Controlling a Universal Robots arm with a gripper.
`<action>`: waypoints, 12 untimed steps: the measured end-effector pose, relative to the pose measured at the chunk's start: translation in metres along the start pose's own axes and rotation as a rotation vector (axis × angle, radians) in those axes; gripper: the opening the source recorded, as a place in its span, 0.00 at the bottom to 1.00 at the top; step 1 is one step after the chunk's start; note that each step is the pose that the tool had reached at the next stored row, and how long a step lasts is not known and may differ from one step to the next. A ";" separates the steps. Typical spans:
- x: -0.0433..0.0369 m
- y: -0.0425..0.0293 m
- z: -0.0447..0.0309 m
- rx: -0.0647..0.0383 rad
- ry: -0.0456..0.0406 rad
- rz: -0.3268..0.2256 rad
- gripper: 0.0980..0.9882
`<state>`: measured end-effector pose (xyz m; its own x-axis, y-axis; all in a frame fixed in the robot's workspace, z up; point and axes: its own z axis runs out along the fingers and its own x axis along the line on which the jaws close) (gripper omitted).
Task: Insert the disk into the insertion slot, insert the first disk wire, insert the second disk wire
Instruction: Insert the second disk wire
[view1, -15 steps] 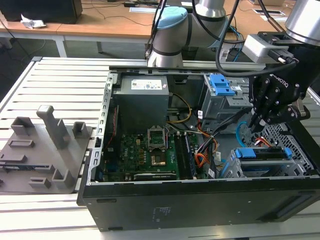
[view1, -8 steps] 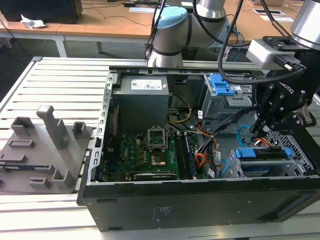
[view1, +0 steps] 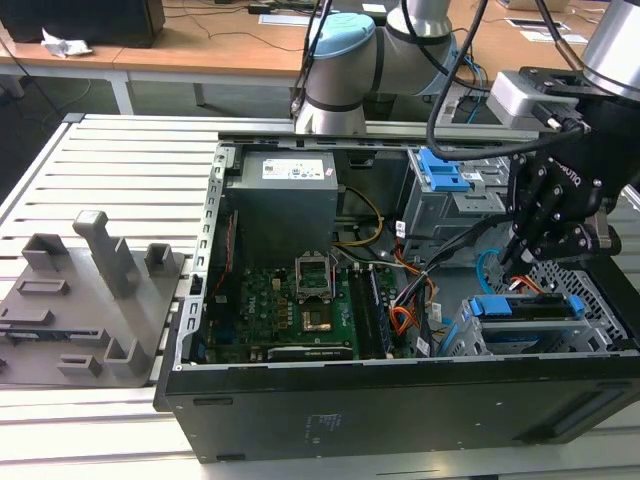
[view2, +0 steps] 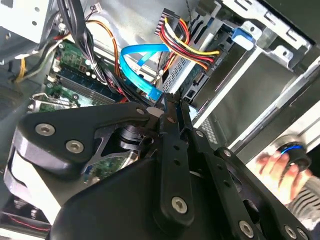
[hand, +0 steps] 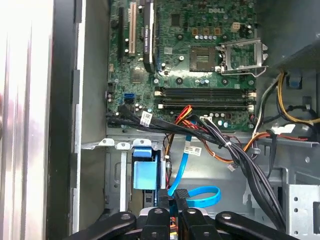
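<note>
The disk (view1: 527, 307), in its blue carrier, lies inside the insertion slot (view1: 462, 338), the low grey cage at the exterior view's right end of the open computer case. My gripper (view1: 540, 245) hangs just above it. In both wrist views the fingers stand together on the end of the second disk wire (view2: 142, 52), a flat light-blue cable bent in a loop (hand: 202, 196). The gripper (view2: 170, 98) holds the cable's plug right beside the disk's rear end. A yellow, red and black wire bundle (view2: 192, 47) reaches the disk's rear edge. The blue carrier (hand: 147, 172) shows beside the gripper (hand: 174, 194).
The taller grey cage with a blue latch (view1: 445, 180) stands behind the slot. Green motherboard (view1: 290, 300), power supply (view1: 280, 200) and black cable bundles (hand: 235, 155) crowd the case. A grey fixture plate (view1: 90, 295) lies on the table at the exterior view's left. A person's hand (view2: 272, 162) is blurred outside the case.
</note>
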<state>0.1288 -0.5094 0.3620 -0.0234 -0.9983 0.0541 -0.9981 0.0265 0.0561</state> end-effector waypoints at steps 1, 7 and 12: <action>0.0000 0.0000 0.0001 -0.001 -0.0015 0.026 0.07; 0.0001 -0.0015 0.0000 -0.002 -0.0019 0.035 0.07; 0.0012 -0.0089 0.0001 -0.005 -0.0019 0.036 0.07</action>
<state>0.1377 -0.5108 0.3614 -0.0591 -0.9968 0.0542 -0.9963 0.0622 0.0589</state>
